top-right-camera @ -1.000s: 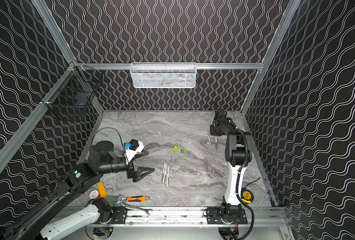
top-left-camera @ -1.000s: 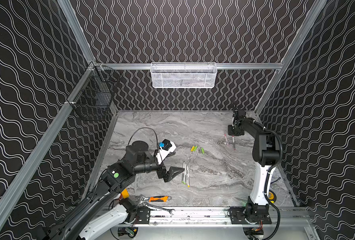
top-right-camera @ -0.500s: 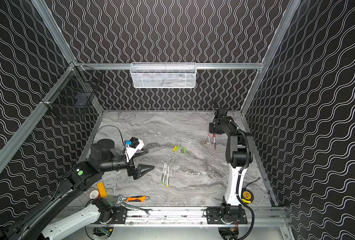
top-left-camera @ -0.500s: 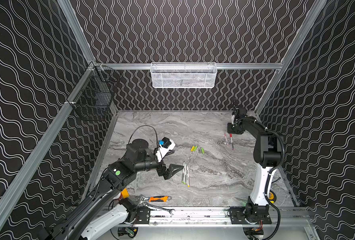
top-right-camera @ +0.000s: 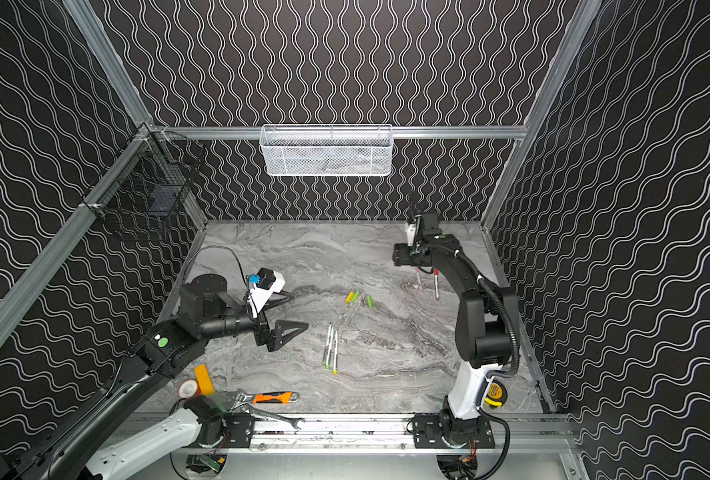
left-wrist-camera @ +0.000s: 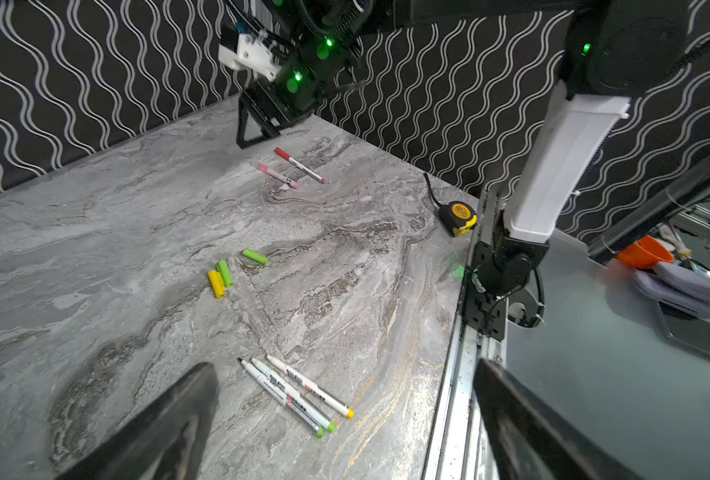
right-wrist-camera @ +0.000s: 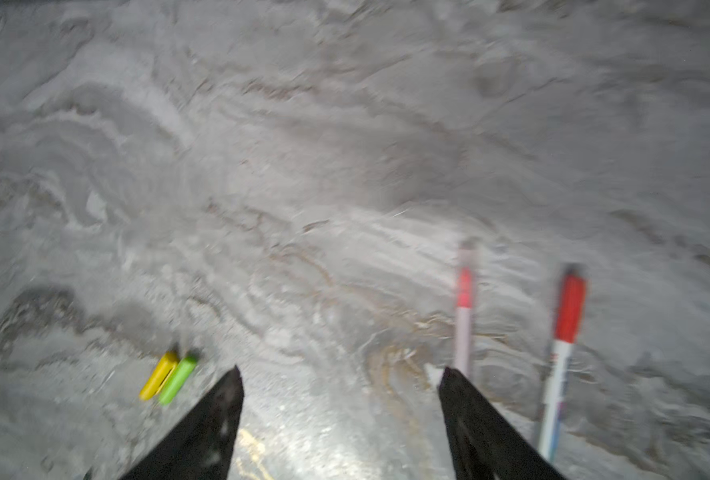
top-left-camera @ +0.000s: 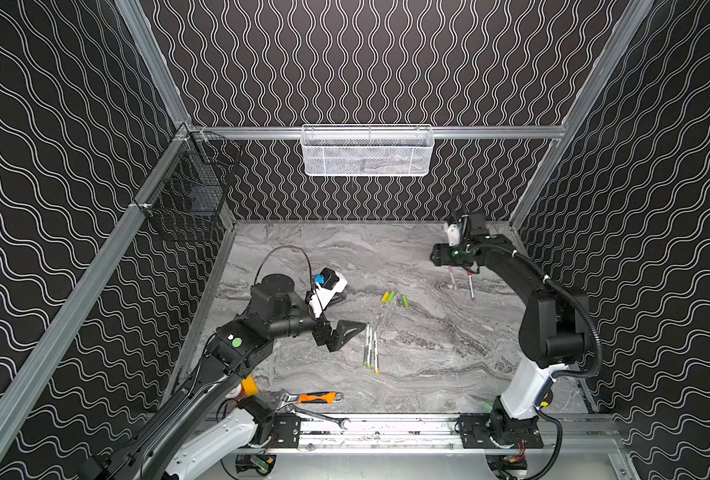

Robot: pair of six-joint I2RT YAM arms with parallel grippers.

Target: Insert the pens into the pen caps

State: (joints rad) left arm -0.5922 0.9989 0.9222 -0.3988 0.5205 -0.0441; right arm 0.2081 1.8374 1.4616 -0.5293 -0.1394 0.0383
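Note:
Three uncapped white pens (top-left-camera: pixel 370 348) lie side by side mid-table, also in the left wrist view (left-wrist-camera: pixel 295 392). A yellow pen cap (top-left-camera: pixel 385 296) and two lime green pen caps (top-left-camera: pixel 391 296) (top-left-camera: pixel 405 301) lie just beyond them. At the far right lies a pen wearing the red pen cap (top-left-camera: pixel 471 284) (right-wrist-camera: pixel 569 311), beside a paler pink pen (top-left-camera: pixel 452 279) (right-wrist-camera: pixel 464 299). My right gripper (right-wrist-camera: pixel 340 369) hovers open and empty above and left of that pair, seen in a top view (top-left-camera: pixel 438 259). My left gripper (top-left-camera: pixel 347 334) (left-wrist-camera: pixel 343 364) is wide open, just left of the three pens.
An orange-handled wrench (top-left-camera: pixel 319 397) and a steel spanner (top-left-camera: pixel 320 417) lie at the front edge near the rail. A yellow tape measure (top-right-camera: pixel 495 392) sits by the right arm's base. A white mesh basket (top-left-camera: pixel 366 151) and a black wire basket (top-left-camera: pixel 187 199) hang on the walls.
The right gripper has opened, let go of the red-capped pen and drawn back slightly leftward. The left gripper has shifted a little away from the front edge, still open.

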